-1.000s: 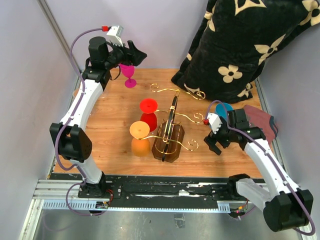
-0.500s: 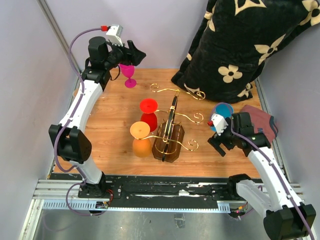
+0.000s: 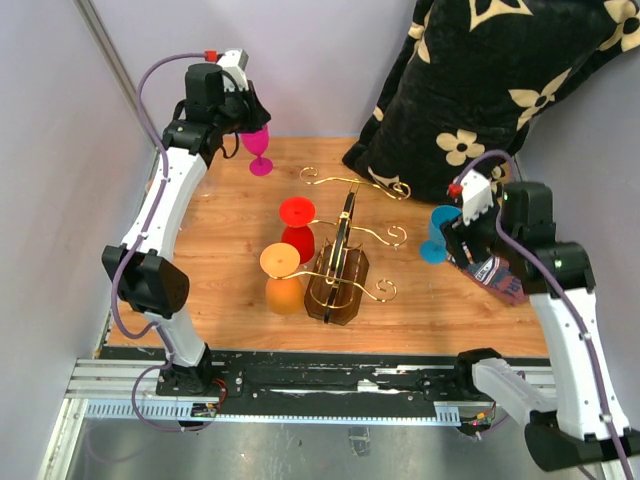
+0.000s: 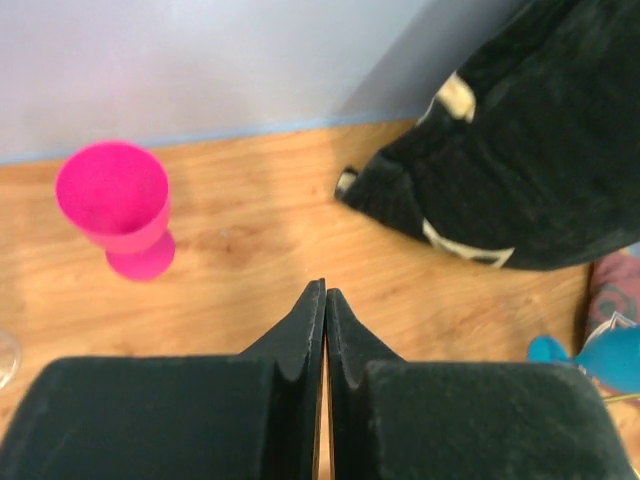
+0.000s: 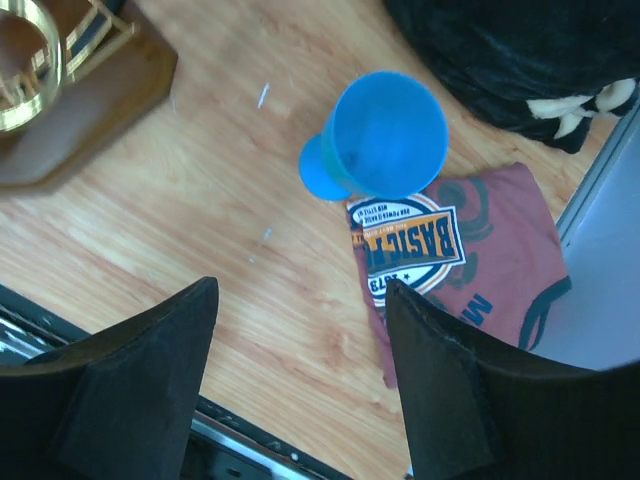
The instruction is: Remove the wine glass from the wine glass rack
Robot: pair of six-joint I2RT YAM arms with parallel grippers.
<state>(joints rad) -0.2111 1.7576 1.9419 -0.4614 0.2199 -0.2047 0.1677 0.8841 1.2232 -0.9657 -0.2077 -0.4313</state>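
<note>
The wine glass rack (image 3: 340,262) is gold wire on a dark brown base, mid-table. A red wine glass (image 3: 297,228) and an orange wine glass (image 3: 281,278) hang foot-up on its left arms. A pink glass (image 3: 259,150) (image 4: 112,203) stands at the back left. My left gripper (image 3: 248,112) (image 4: 325,290) hovers high beside it, shut on nothing. A blue glass (image 3: 440,235) (image 5: 385,135) stands right of the rack. My right gripper (image 3: 460,240) (image 5: 300,290) hangs above the table just near of the blue glass, open and holding nothing.
A black blanket with cream flowers (image 3: 500,90) fills the back right corner. A maroon printed cloth (image 3: 520,255) (image 5: 470,255) lies by the right edge next to the blue glass. The rack's base corner (image 5: 90,85) shows in the right wrist view. Walls close in left and back.
My left gripper has shut, still up at the back left. My right arm has lifted and swung right, away from the rack, to above the blue glass; its jaws have narrowed a little.
</note>
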